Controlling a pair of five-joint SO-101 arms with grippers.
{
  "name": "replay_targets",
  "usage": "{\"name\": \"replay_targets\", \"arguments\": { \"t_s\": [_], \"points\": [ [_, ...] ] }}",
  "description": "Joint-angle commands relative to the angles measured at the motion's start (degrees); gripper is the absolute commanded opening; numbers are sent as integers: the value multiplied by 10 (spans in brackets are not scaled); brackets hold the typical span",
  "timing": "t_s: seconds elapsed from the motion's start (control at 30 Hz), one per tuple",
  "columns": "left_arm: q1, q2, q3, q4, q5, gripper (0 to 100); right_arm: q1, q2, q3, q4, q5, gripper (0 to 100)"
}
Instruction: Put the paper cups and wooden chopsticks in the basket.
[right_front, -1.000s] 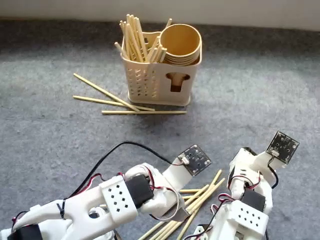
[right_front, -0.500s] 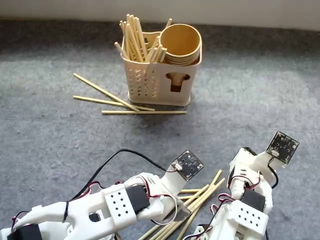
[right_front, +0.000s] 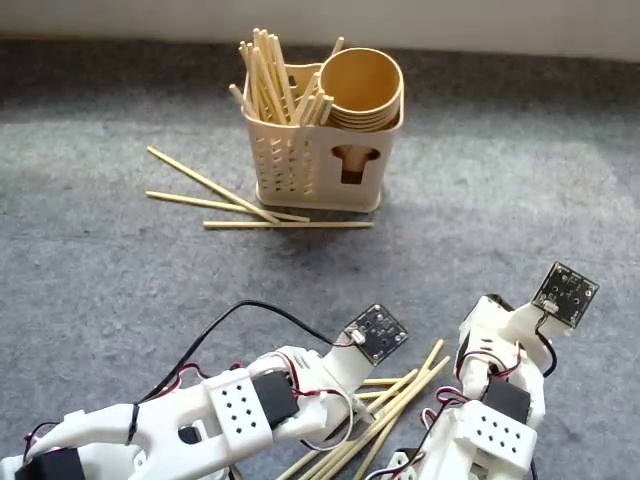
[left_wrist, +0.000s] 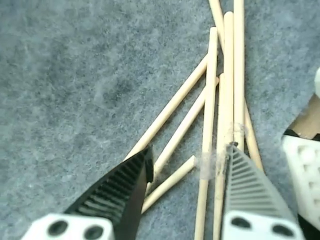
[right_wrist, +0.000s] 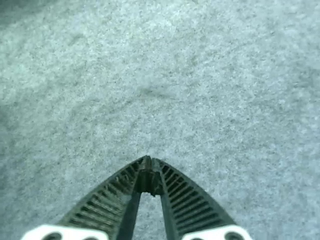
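Note:
The cream basket (right_front: 318, 160) stands at the back of the carpet. Stacked paper cups (right_front: 362, 82) fill its right compartment, and several wooden chopsticks (right_front: 270, 80) stand in its left one. Three loose chopsticks (right_front: 218, 202) lie on the carpet left of and in front of the basket. A pile of chopsticks (right_front: 398, 400) lies at the front between the two arms. My left gripper (left_wrist: 190, 156) is open just above this chopstick pile (left_wrist: 220, 115), its fingers straddling several sticks. My right gripper (right_wrist: 148, 174) is shut on nothing, over bare carpet.
Grey carpet (right_front: 520, 200) covers the whole surface. The left arm (right_front: 240, 405) and right arm (right_front: 500, 385) sit close together at the front edge, with the chopstick pile between them. A pale wall strip runs along the back.
The left arm's wrist has shifted slightly toward the front and left, lower over the chopstick pile. The right arm has not moved.

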Motion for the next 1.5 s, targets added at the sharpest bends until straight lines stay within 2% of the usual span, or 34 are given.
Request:
{"name": "replay_targets", "arguments": {
  "t_s": [0.0, 0.17, 0.37, 0.53, 0.7, 0.9, 1.03, 1.47],
  "points": [
    [5, -9, -24, 9, -8, 224, 1, -6, -25, -15, -4, 7],
    [-58, -11, -47, 30, -23, 224, 1, -6, -25, -15, -4, 7],
    [-134, -11, -130, 154, -88, 228, -7, -6, -25, -15, -4, 7],
    [-165, -11, -138, 181, -148, 228, -15, -6, -26, -15, -4, 7],
    [-197, -15, -141, 221, -236, 228, -16, -6, -26, -15, -4, 7],
    [-229, -11, -138, 256, -273, 228, -22, -6, -25, -15, 24, 7],
    [-241, -10, -137, 257, -291, 228, -40, -6, -25, -15, 27, 7],
    [-211, -8, -95, 254, -303, 226, -42, -6, -23, -15, 28, 7]
  ]
}}
